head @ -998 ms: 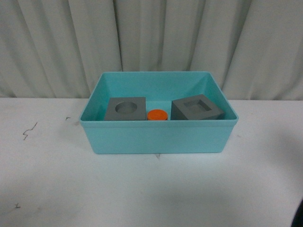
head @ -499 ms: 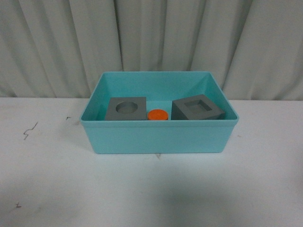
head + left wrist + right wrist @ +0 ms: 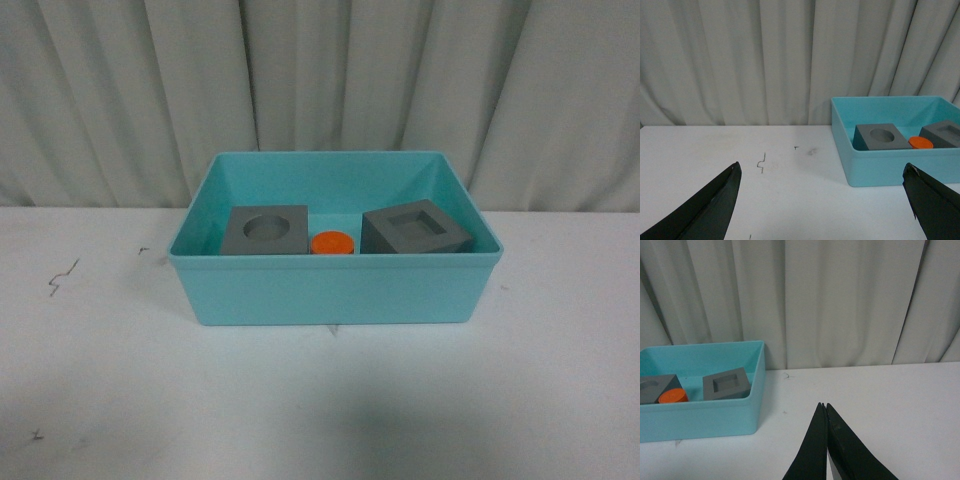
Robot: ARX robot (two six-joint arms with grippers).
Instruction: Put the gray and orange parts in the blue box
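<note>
You've got the white table [image 3: 320,400] under everything, pale curtain [image 3: 320,80] hanging behind it. The blue box [image 3: 335,290] sits on the table, centred in the front view, near the curtain. All three parts are already inside it, in a row along the near wall. On the robot's left is the gray cube with the round recess [image 3: 265,230], recess facing up. On the right is the gray cube with the square recess [image 3: 416,229], turned a bit out of line with the box walls. The orange cylinder [image 3: 332,243] stands between them, just beside both cubes; you can't tell whether it touches either. Its printing isn't readable from here. Neither arm shows in the front view. Left gripper [image 3: 822,200]: jaws spread wide, nothing between them. From that wrist view the box [image 3: 880,170] is ahead and off toward one jaw, with the round-recess cube [image 3: 882,137], the cylinder [image 3: 920,143] and the square-recess cube [image 3: 942,134] all inside it, well clear of the jaws. Right gripper [image 3: 824,407]: jaws pressed together, tips meeting, holding nothing. Its wrist view has the box [image 3: 700,417] off to the side, apart from the tips, with the square-recess cube [image 3: 726,383] and cylinder [image 3: 673,396] visible inside and a large part of the round-recess cube [image 3: 652,389]. Small dark scuff marks [image 3: 62,276] on the table, left of the box.
</note>
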